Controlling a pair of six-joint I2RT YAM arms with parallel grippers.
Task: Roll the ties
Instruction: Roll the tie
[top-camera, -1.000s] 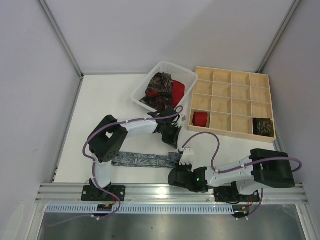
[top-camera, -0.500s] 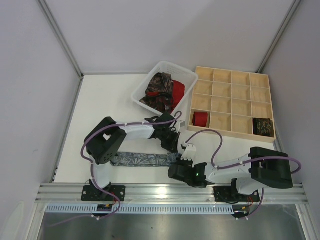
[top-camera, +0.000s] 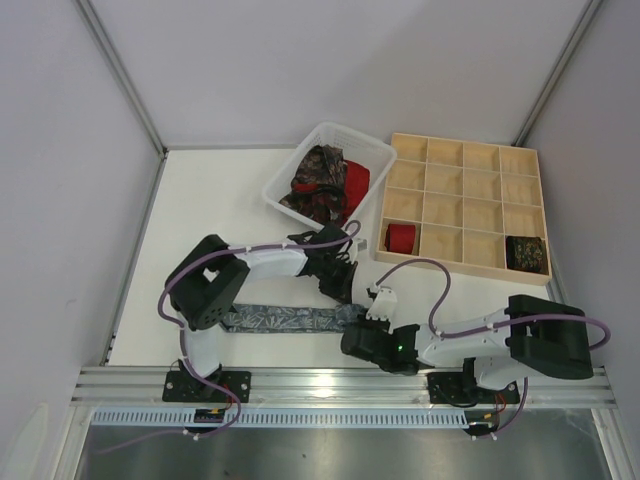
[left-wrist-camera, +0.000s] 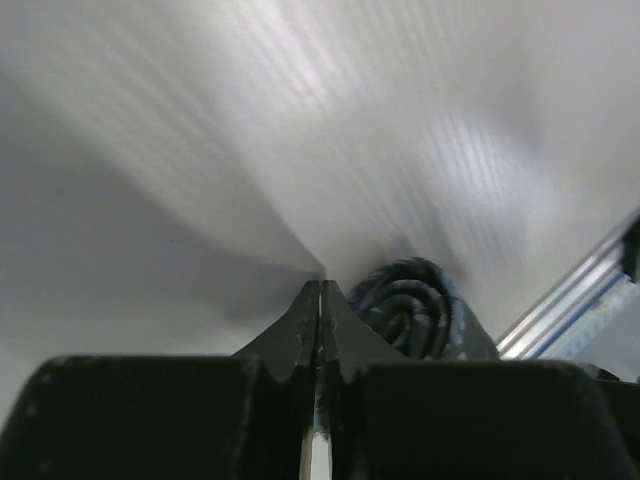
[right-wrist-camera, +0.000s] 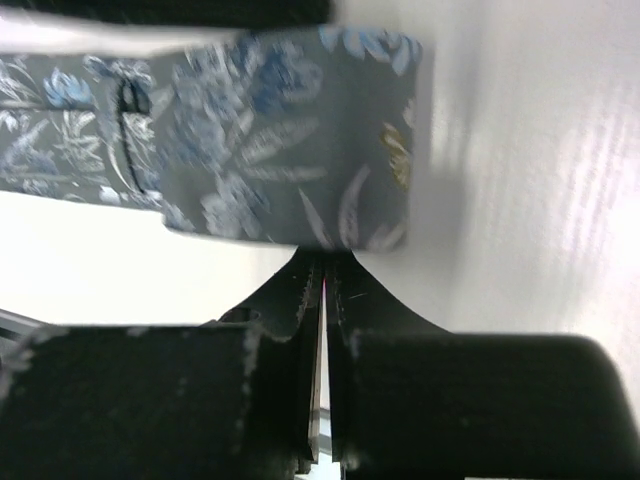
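— Where is the grey patterned tie (top-camera: 285, 320)?

— Flat on the tabletop (top-camera: 220, 200). One end lies at the tips of both tools and the rest of the strip runs away from them toward the left arm's base.

— How does the left tool (left-wrist-camera: 320, 288) stand?

— Its jaws are pressed together with no gap showing. The rolled end (left-wrist-camera: 405, 305) of the tie, a tight spiral, sits just to the right of its tips. The picture is too blurred to tell whether the fingers touch it.

— And the right tool (right-wrist-camera: 322, 265)?

— Its jaws are also pressed tight, with nothing seen between them. The tie's rolled end, grey with blue leaves, lies straight ahead of its tips, its edge right at them.

— Where are the other ties?

— Beyond the left tool is the white basket (top-camera: 293, 158), holding a paisley tie (top-camera: 318, 180) and a red tie (top-camera: 357, 180), both loose. Beyond the right tool is the wooden tray (top-camera: 462, 141). A red roll (top-camera: 400, 237) sits in its near-left compartment and a dark roll (top-camera: 525, 252) in its near-right one.
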